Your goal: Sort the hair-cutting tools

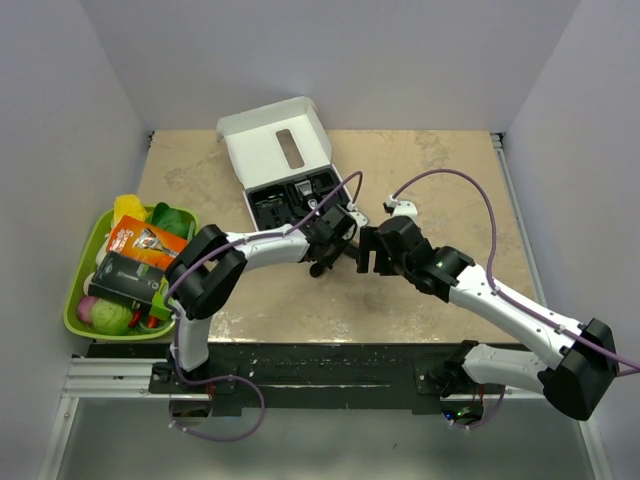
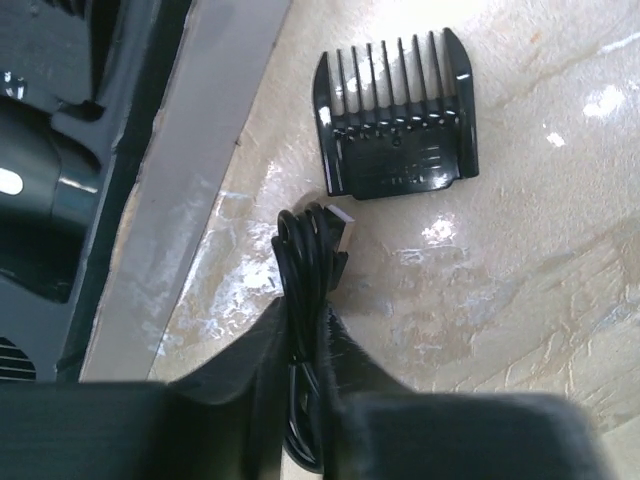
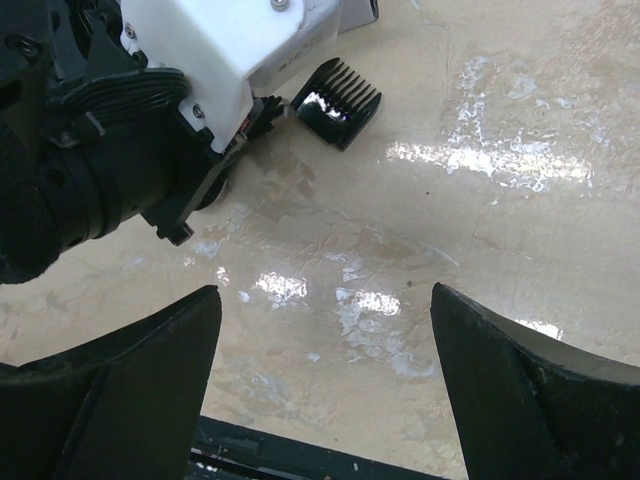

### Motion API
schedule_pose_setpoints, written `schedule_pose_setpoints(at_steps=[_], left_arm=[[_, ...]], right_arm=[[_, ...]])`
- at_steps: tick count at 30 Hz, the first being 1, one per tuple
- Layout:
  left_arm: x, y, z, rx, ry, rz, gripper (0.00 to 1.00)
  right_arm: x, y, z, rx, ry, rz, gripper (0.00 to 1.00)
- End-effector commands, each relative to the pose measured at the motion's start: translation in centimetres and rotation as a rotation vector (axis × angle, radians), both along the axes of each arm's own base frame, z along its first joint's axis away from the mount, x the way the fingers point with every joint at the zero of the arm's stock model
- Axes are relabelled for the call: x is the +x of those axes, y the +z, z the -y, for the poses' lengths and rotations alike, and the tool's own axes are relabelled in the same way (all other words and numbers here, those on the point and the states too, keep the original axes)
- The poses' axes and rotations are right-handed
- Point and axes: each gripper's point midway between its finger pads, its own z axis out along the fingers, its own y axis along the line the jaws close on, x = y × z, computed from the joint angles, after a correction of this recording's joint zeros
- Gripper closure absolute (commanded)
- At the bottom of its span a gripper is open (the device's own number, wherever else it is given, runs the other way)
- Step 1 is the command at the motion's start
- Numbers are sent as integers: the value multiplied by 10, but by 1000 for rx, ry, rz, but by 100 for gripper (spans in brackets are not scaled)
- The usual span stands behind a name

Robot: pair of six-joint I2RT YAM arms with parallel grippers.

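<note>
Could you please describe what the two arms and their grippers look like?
The left arm and right arm have white tubular links joined by bulky, rounded black joints. A thin purple cable loops along each. The left gripper and right gripper have broad matte black fingers; the left one's body is a white housing with screws.

White arms [image 1: 265,245], black fingers [image 3: 120,400], purple cables [image 1: 478,190]

Lower run of cord [image 2: 300,250] hidden between fingers of left gripper [image 2: 308,335], just below comb attachment [image 2: 395,115]. Left of comb attachment, black insert [image 2: 60,150] cut by frame edge; contents dark, blurred, not identifiable.
</note>
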Motion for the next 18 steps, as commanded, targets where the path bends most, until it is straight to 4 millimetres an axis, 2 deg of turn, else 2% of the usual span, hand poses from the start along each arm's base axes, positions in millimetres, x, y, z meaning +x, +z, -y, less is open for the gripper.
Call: schedule_pose_setpoints(at_steps=[1,5,6,8,9,11,12,13,15,18], left_arm=[[0,20,-2,-62,-1,18,99],[-7,34,-5,-85,0,16,100],[-9,47,-3,-105,-3,30,100],[-14,60,-7,-117,-6,31,100],[-16,78,-6,-146,-6,52,100],[-22,94,-9,-165,-12,52,100],[-23,112,-10,-194,-13,75,100],[-25,118,-13,-195,-12,79,100],[-24,137,-18,-208,5,112,100],[-12,148,-34,-156,73,150,100]], right_arm=[[1,13,-3,40,1,33,11],[0,23,3,42,-18,53,11],[0,28,6,46,-29,65,11],[-2,31,8,41,-32,65,11],[-1,35,8,47,-32,71,11],[-2,37,8,52,-33,66,11],[-3,38,6,58,-29,65,11],[-3,39,6,62,-29,67,11],[-2,41,4,70,-28,72,11],[-2,40,1,79,-16,71,11]])
